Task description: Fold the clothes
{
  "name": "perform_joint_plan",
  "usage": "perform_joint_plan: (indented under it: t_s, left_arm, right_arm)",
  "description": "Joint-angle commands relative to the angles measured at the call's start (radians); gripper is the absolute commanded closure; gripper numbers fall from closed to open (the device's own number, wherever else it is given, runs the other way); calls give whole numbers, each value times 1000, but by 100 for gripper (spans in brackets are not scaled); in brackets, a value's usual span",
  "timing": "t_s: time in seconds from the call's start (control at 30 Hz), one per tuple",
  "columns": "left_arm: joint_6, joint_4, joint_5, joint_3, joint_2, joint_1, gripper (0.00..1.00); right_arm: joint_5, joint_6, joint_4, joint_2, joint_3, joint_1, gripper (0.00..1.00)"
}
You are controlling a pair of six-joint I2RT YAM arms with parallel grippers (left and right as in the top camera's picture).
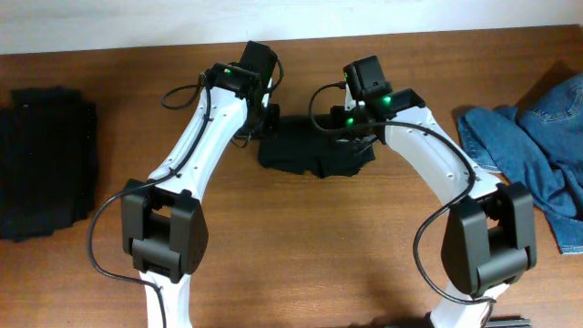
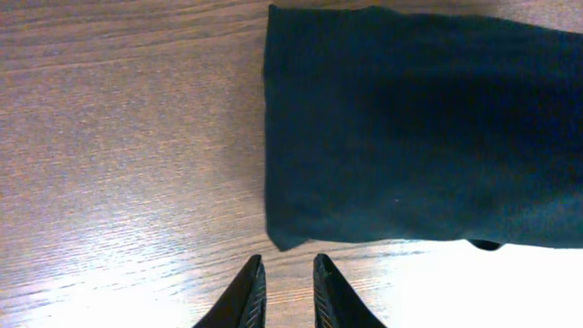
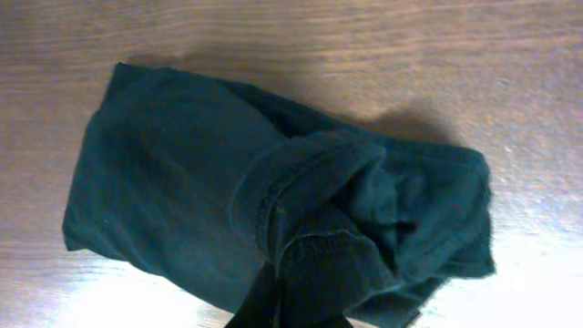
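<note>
One of the clothes, a black garment (image 1: pixel 305 150), lies bunched and partly folded at the table's middle between both arms. In the left wrist view its flat folded part (image 2: pixel 419 128) has a straight edge and a corner just ahead of my left gripper (image 2: pixel 288 260). That gripper is open by a narrow gap, with bare wood showing between the fingers. In the right wrist view the garment (image 3: pixel 182 182) is rumpled. A hemmed fold rises into my right gripper (image 3: pixel 293 296), which is shut on that cloth. From above, the right gripper (image 1: pixel 358 137) sits over the garment's right end.
A stack of folded black clothes (image 1: pixel 46 164) lies at the table's left edge. Blue denim jeans (image 1: pixel 537 155) lie in a heap at the right edge. The wooden table (image 1: pixel 310 246) meets a pale wall at the back.
</note>
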Motion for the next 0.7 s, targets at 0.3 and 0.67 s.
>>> perform_joint_plan:
  t_s: [0.3,0.67]
  left_arm:
    - [16,-4,-11,18,1,3,81]
    - [16,-2,-11,18,1,3,81]
  right_arm:
    - [7,-22,-84,-33,19,-76,96]
    - [114,-2,-105,-24,-27,-75,96]
